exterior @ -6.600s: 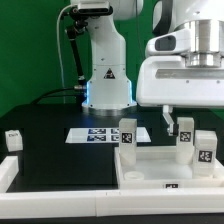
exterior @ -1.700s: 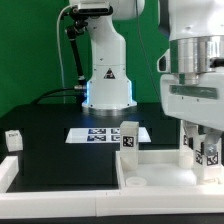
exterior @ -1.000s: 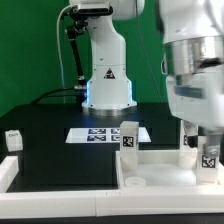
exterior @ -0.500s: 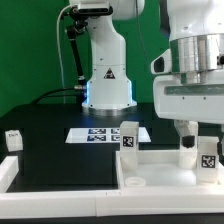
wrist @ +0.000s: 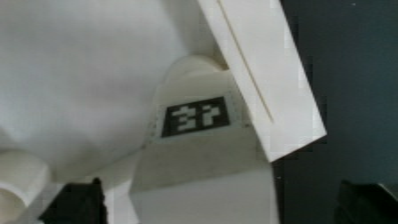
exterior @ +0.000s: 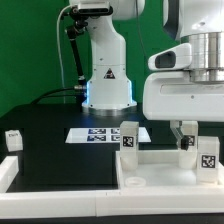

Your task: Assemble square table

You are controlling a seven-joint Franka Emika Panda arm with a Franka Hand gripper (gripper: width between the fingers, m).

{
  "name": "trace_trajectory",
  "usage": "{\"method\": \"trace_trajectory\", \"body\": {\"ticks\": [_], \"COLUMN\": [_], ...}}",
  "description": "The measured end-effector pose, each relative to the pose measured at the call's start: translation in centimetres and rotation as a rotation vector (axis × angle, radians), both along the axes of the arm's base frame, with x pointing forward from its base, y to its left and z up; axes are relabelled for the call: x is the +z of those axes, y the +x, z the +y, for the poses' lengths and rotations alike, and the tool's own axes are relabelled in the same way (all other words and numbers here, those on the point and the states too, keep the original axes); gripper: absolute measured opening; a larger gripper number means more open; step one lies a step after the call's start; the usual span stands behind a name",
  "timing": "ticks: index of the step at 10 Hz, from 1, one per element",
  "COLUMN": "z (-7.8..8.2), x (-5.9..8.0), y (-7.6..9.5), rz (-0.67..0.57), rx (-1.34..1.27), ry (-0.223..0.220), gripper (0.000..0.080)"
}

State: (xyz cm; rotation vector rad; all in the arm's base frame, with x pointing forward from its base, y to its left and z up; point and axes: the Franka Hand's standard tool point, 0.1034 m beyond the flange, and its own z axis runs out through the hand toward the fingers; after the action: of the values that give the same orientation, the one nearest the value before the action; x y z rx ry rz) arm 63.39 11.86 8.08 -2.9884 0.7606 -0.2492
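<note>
Green backdrop behind a black tabletop (exterior: 50,150), with the flat white marker board (exterior: 100,134) lying near my arm's white base (exterior: 107,80), which wears a small triangle sticker. One short white plastic tagged leg (wrist: 196,150) bears a black-and-white square code marker. My two-finger gripper (exterior: 188,135) hovers over the upright legs (exterior: 207,157) on the large flat white square panel (exterior: 160,170) at the exterior view's right; can't tell whether the fingers are apart.

Black table (exterior: 45,150) carries marker board (exterior: 100,134); a leg (exterior: 13,141); square panel (exterior: 160,170).
</note>
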Motion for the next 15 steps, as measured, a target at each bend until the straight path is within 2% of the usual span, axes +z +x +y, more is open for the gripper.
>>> {"method": "trace_trajectory", "body": {"ticks": [1,2,3,4,8,10,11,12,14,15], "z": [0.0,0.0,0.0,-0.3,-1.1,-0.8,-0.9,-1.0,-1.0,-0.9], "x": [0.0,0.0,0.0,-0.1,-0.3,-0.4,-0.4,-0.4,-0.5,-0.5], "y": [0.0,0.0,0.0,-0.2,-0.5,-0.8,-0.8,-0.9,-0.9,-0.9], "rz": [0.000,0.001,0.002,0.008,0.040,0.092,0.108,0.114,0.111,0.110], "rx": [0.001,-0.055,-0.146,-0.216,-0.693,-1.132,-1.227,-1.303,-1.275,-1.268], "ry": [-0.001,0.011,0.026,0.034,0.097,0.232,0.271,0.285,0.279,0.277], "gripper": [0.0515,0.0515,0.0377,0.0295,0.0295,0.0295,0.0294,0.0294,0.0294,0.0478]}}
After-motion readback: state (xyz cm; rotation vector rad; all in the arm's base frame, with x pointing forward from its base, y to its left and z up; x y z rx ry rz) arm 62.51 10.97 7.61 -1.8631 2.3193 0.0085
